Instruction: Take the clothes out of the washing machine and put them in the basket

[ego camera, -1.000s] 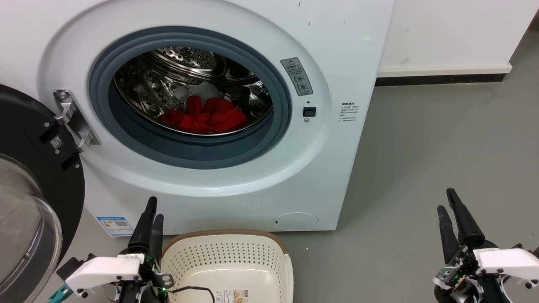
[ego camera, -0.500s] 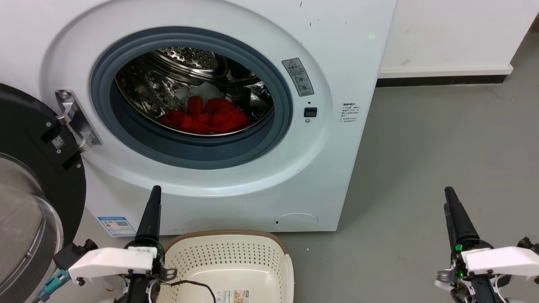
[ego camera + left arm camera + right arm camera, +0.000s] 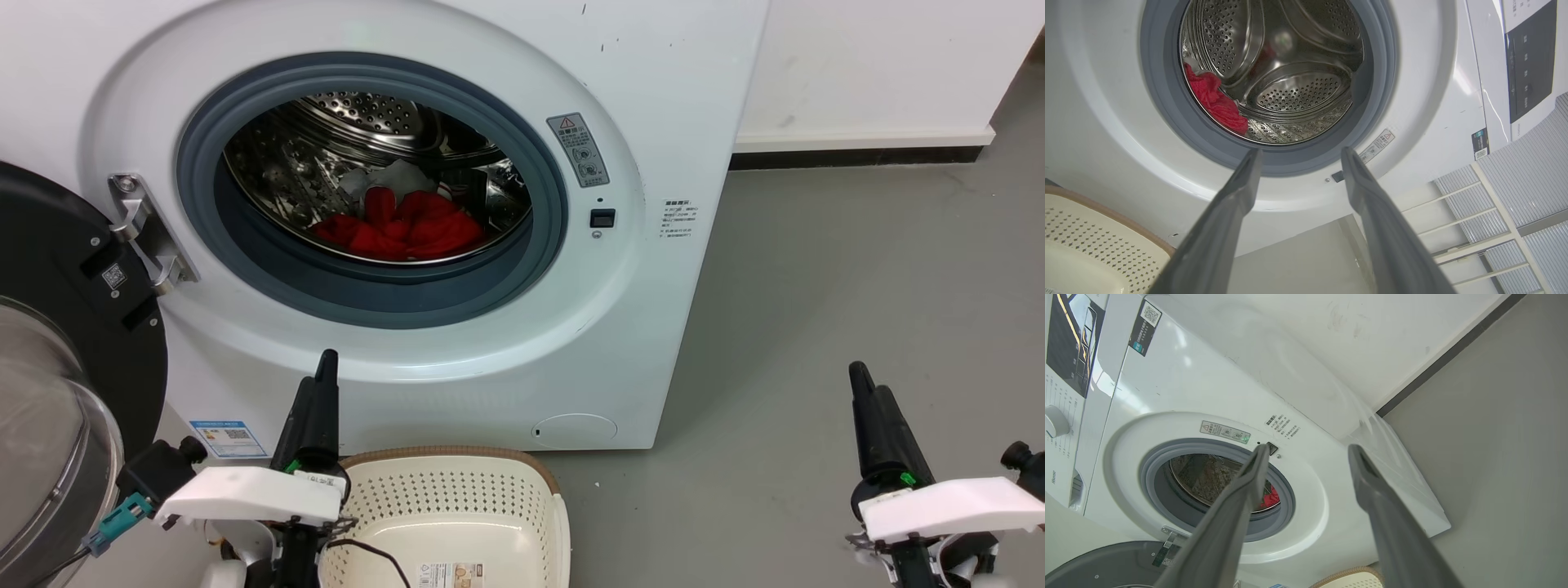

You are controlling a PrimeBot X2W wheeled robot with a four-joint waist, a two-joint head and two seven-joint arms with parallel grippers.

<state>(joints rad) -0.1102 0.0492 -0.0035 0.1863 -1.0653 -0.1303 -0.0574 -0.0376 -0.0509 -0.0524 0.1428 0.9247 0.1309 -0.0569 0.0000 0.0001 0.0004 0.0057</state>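
Observation:
The washing machine (image 3: 457,367) stands in front of me with its round port uncovered. The clothes (image 3: 400,229), a crumpled red garment with some white, lie at the bottom of the steel drum, seen too in the left wrist view (image 3: 1216,102) and the right wrist view (image 3: 1271,497). The cream basket (image 3: 445,506) sits on the floor below the port. My left gripper (image 3: 322,384) points up at the washer's front beside the basket; its fingers stand apart with nothing between them (image 3: 1301,152). My right gripper (image 3: 861,388) hovers over the floor to the washer's right, open and holding nothing (image 3: 1309,448).
The black-rimmed glass door (image 3: 57,327) hangs open at the far left, close to my left arm. Grey floor (image 3: 857,269) stretches to the right of the washer up to a white wall with a dark skirting (image 3: 857,153).
My left gripper has shifted right, toward the basket, and risen a little up the washer's front. The right gripper has edged slightly left. The clothes and basket lie as before.

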